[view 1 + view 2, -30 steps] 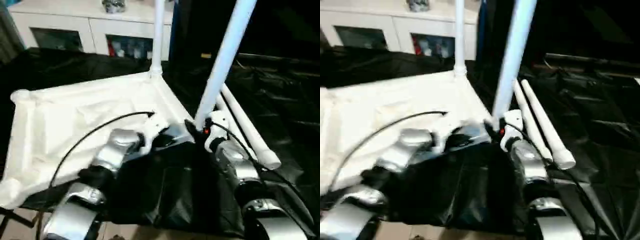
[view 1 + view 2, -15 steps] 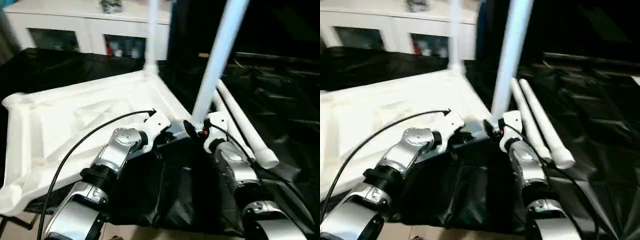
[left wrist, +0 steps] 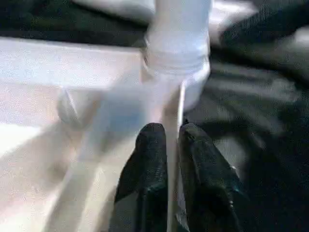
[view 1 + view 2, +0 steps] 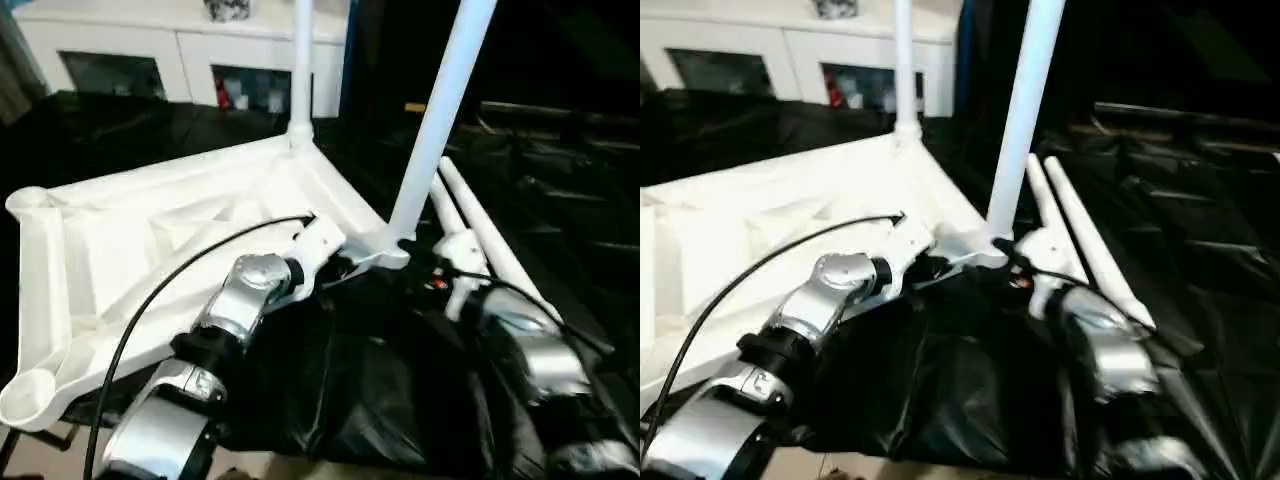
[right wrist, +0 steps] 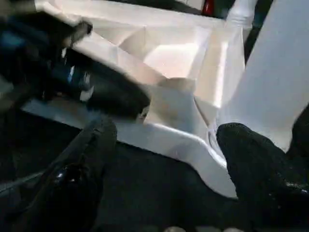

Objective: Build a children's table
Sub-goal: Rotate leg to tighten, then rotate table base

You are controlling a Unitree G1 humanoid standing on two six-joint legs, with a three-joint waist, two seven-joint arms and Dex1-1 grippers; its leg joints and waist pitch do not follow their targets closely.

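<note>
The tabletop lay upside down on black sheeting, its ribbed underside up, white plastic with raised ribs running diagonally between round corner sockets. The two sockets on the robot's left stood empty, one far and one near. A white leg stood upright in the far corner socket, and a second leg rose from the corner nearest the grippers, tilting slightly to the right. Two more legs lay side by side on the sheeting just right of that corner, a narrow gap between them.

The left gripper was pinched almost closed on a thin edge of the tabletop, right beside the base of the second leg. The right gripper was spread wide, holding nothing, its fingers either side of the tabletop's corner, near the leg.

Behind, a white cabinet with glass doors held small items too dim to make out.
</note>
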